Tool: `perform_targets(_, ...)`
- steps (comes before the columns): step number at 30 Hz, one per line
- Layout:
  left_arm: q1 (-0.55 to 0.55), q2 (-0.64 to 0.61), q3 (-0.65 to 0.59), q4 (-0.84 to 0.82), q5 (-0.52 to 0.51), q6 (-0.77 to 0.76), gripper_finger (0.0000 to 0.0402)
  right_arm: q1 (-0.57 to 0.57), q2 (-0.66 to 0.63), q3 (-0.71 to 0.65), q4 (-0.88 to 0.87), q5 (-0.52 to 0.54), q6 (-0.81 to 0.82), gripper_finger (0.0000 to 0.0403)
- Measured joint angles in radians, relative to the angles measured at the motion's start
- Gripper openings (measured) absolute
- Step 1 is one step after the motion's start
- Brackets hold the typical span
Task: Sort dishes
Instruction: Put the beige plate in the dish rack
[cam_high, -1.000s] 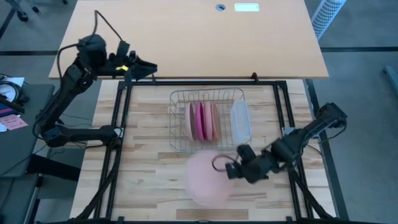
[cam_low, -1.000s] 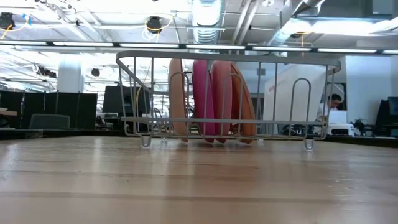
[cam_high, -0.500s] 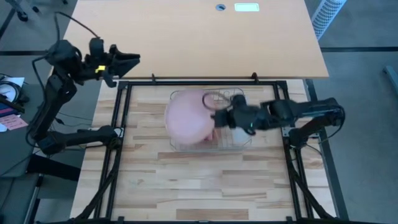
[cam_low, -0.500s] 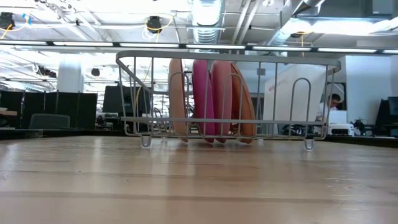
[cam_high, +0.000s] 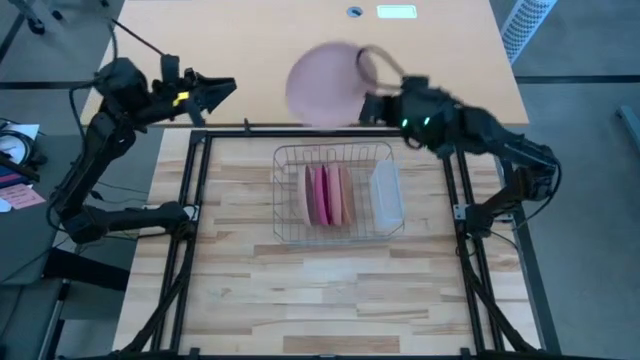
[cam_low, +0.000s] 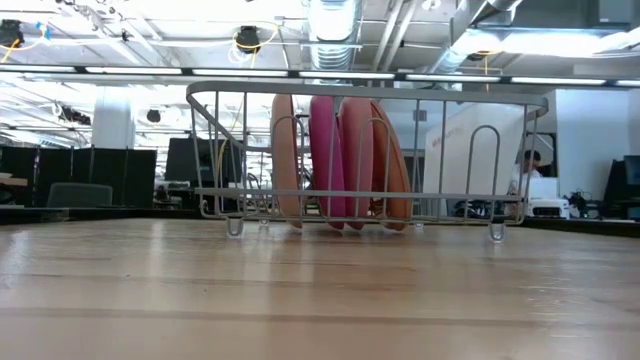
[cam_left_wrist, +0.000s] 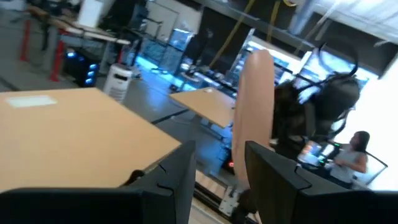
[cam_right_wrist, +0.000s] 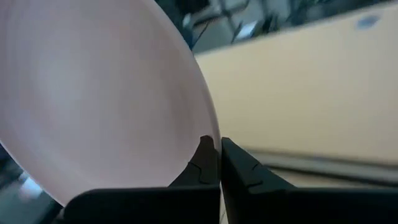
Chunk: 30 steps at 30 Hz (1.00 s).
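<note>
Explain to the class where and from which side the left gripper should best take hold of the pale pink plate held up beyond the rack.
Probably the free rim of the pale pink plate, on the side facing the left gripper. The right gripper is shut on the opposite edge, so that side is taken. The left wrist view shows the plate edge-on, so open fingers could straddle its thin rim, coming level from the left.
</note>
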Motion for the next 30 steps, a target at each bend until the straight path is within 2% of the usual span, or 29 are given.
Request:
perform_targets(3,0.000,0.031,0.000,0.000,-0.059,0.011,0.0132,-0.070,-0.001,0.041,-0.010,0.100,0.055,0.0000)
perform_targets(7,0.000,0.082,0.000,-0.002,-0.139,0.047,0.0132,-0.172,-0.001,0.078,-0.003,0.112,0.049,0.0000)
perform_targets(9,0.001,0.114,0.000,-0.003,-0.141,0.045,0.0132,-0.212,-0.001,0.090,-0.006,0.073,0.023,0.0000)
perform_targets(11,0.007,0.139,0.000,-0.014,-0.129,0.027,0.0132,-0.251,-0.004,0.102,-0.014,-0.014,-0.029,0.0000)
perform_targets(15,0.004,0.156,0.000,0.008,-0.033,0.001,0.0132,-0.296,-0.016,0.111,-0.012,-0.115,-0.096,0.0000)
perform_targets(22,-0.041,0.154,0.000,0.066,-0.013,-0.036,0.0132,-0.330,-0.042,0.113,-0.013,-0.139,-0.235,0.0000)
perform_targets(30,-0.041,0.158,0.000,0.110,-0.041,-0.047,0.0132,-0.330,-0.102,0.113,-0.045,-0.130,-0.231,0.0000)
